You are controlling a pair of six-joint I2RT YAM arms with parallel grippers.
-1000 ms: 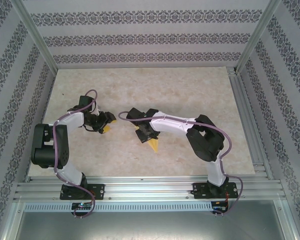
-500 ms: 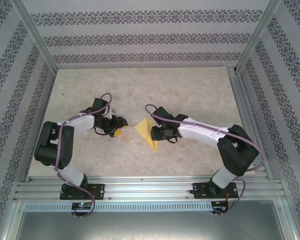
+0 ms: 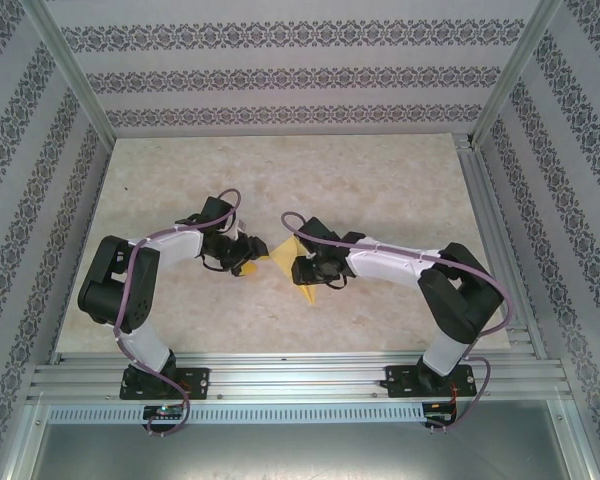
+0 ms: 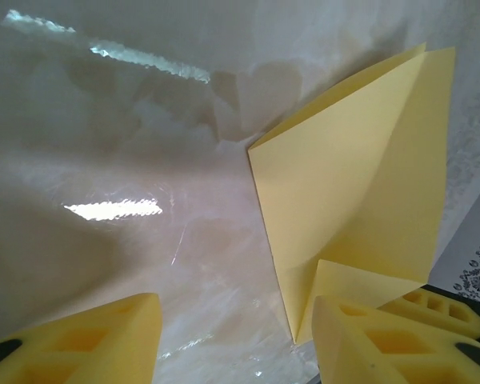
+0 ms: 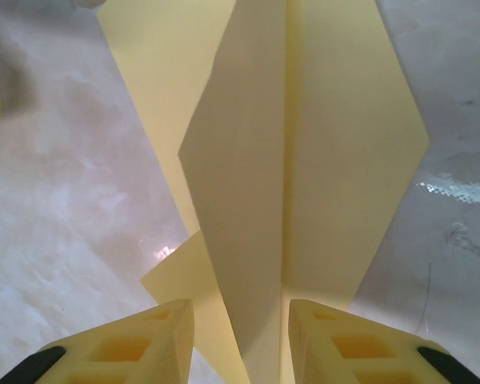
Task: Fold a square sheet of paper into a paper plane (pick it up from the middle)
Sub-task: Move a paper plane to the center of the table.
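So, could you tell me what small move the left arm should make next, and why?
Probably ease the left gripper toward the paper plane until its lower flap sits between the fingers, then close. The left jaws are open with nothing between them. The flap lies just beyond one finger, and the plane's raised centre fold sits between the fingers of the right gripper.

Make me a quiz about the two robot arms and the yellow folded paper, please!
1. True or false: the left gripper is clamped on the pale-yellow folded paper.
2. Whose fingers have the paper's raised centre fold between them? A) left gripper B) right gripper C) both
3. Fill in: seen from the top camera, the paper sits ___ the two grippers.

Key: 1 false, its jaws are open and empty. 2 B. 3 between.
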